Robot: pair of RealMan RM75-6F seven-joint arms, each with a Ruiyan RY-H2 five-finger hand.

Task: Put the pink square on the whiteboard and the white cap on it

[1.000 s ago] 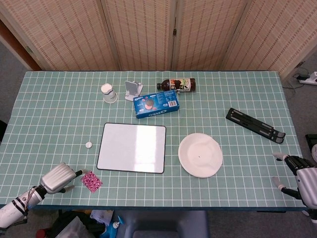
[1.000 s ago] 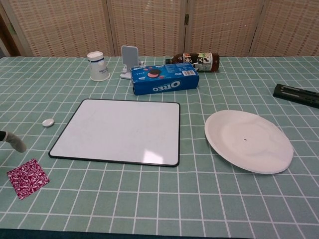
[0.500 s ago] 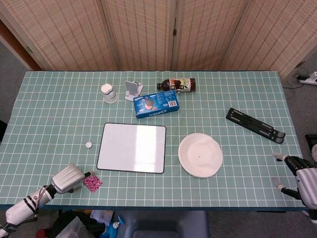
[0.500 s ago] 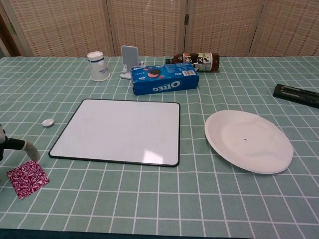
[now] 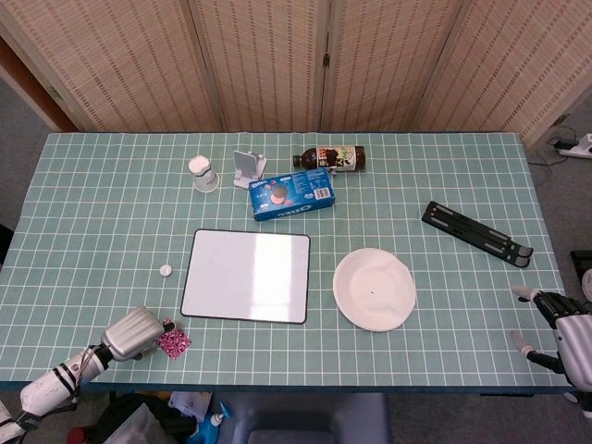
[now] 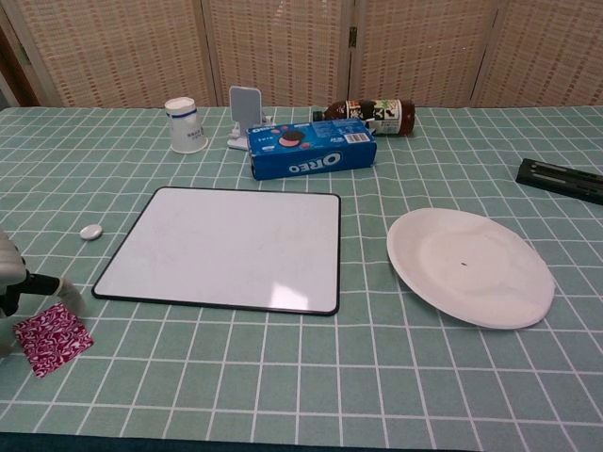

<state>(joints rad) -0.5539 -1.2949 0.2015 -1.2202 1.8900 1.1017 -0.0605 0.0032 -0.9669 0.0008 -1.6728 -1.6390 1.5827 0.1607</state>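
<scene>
The pink patterned square (image 5: 175, 343) (image 6: 53, 338) lies flat near the table's front left edge. My left hand (image 5: 135, 333) (image 6: 13, 282) is at the square's left side, and one finger (image 6: 58, 287) reaches to its upper corner; the hand's fingers are apart and it holds nothing. The whiteboard (image 5: 247, 276) (image 6: 226, 247) lies flat right of and beyond the square. The small white cap (image 5: 166, 270) (image 6: 91, 232) sits on the cloth just left of the whiteboard. My right hand (image 5: 562, 326) hangs at the table's front right corner, fingers spread and empty.
A white plate (image 5: 374, 289) (image 6: 469, 266) lies right of the whiteboard. Behind it stand a blue Oreo box (image 5: 292, 193) (image 6: 312, 149), an upturned paper cup (image 5: 203, 173) (image 6: 185, 124), a phone stand (image 5: 248, 168) and a lying bottle (image 5: 330, 158). A black folding stand (image 5: 476, 233) lies at the right.
My left hand has moved right along the front edge, up to the pink square, and now covers its left edge. The square, cap and right hand have stayed put.
</scene>
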